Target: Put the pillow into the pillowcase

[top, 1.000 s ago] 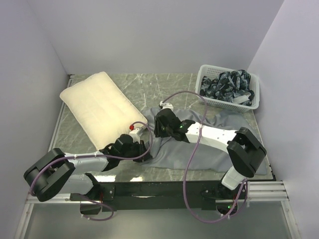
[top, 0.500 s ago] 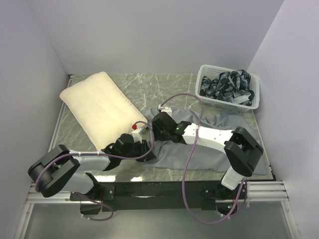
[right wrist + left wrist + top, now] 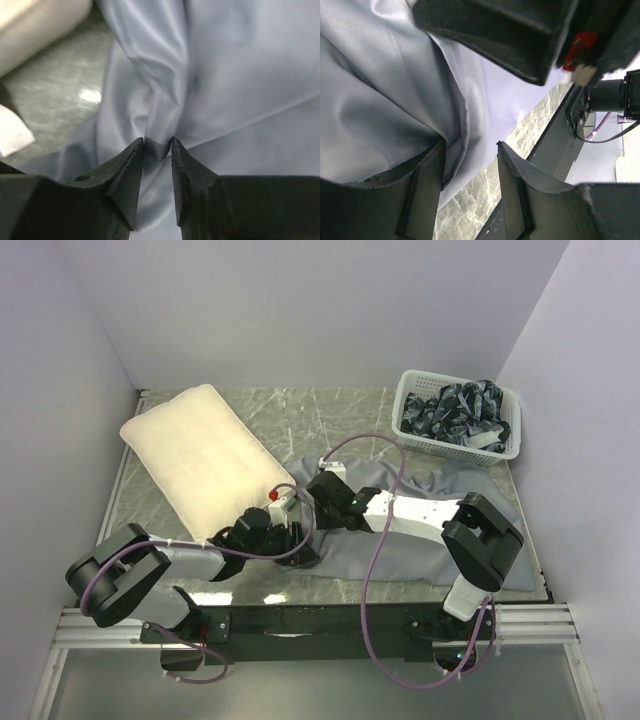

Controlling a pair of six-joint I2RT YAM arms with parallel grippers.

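Now right end effector [image 3: 158,140] closing on pillowcase [image 3: 240,75] fold; left end effector [image 3: 470,145] apart around hem.

Pillowcase [image 3: 235,75]: smooth grey cloth, faint satin sheen, soft creases. Pillow [image 3: 200,455], 10 o'clock on table: cream cloth, matt, lightly textured, stitched in channels. Table [image 3: 300,420]: veined green-grey stone look, glossy, catching light. Basket [image 3: 410,390], 2 o'clock: white plastic lattice, holding dark patterned cloth [image 3: 455,410]. Right gripper [image 3: 158,141] fingers: matt black plastic.
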